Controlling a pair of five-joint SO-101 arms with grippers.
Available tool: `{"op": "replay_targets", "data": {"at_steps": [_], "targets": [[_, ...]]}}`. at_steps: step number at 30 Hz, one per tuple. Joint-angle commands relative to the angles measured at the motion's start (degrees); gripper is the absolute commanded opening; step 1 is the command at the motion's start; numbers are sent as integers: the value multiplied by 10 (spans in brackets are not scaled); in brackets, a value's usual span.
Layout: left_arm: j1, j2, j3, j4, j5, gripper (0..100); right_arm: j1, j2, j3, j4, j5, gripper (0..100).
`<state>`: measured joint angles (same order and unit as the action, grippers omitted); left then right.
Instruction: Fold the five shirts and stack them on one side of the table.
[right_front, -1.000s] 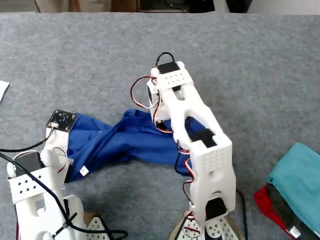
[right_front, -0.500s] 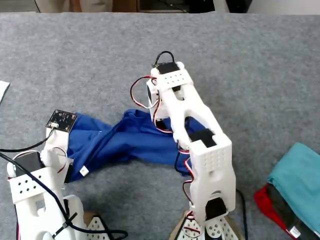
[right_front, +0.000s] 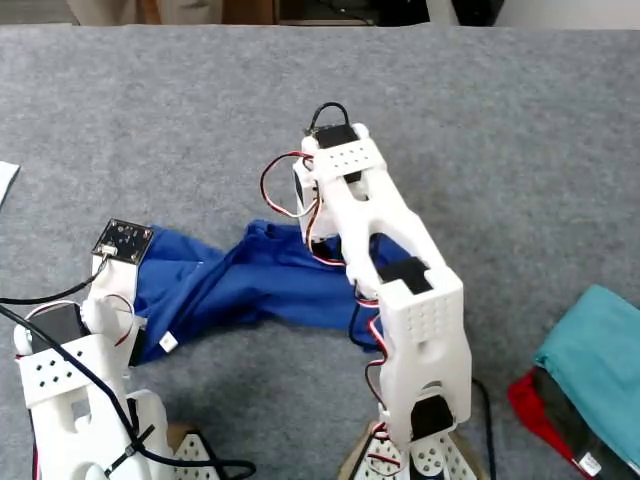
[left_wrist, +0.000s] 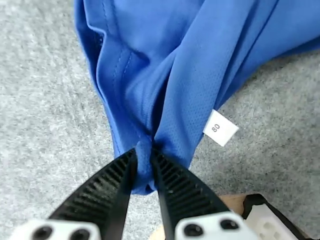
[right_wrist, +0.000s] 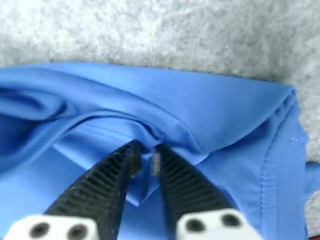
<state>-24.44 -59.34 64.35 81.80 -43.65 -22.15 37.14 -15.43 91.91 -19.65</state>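
On the grey table (right_front: 500, 130) a blue shirt (right_front: 250, 285) lies bunched, a teal shirt (right_front: 600, 340) near the edge. Tipped down, the left gripper (left_wrist: 144, 153) and right gripper (right_wrist: 146, 148) each pinch blue cloth.

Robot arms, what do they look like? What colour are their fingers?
The left arm and the right arm are chunky white plastic with little dotted holes, dark motors and loopy red, black and white wires. The fingers are black and ridged, on white bases with round screw holes.
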Motion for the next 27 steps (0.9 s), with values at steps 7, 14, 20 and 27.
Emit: {"op": "replay_targets", "data": {"at_steps": [7, 14, 20, 27], "targets": [[3, -6, -2, 6, 4, 19, 0, 16, -25, 0, -4, 5], [2, -7, -2, 4, 5, 19, 0, -115, -25, 0, -4, 5], [-47, -7, -9, -73, 74, 19, 22, -287, -58, -1, -32, 5], [-51, -7, -139, -132, 187, 19, 34, -448, -173, -1, -29, 5]]}}
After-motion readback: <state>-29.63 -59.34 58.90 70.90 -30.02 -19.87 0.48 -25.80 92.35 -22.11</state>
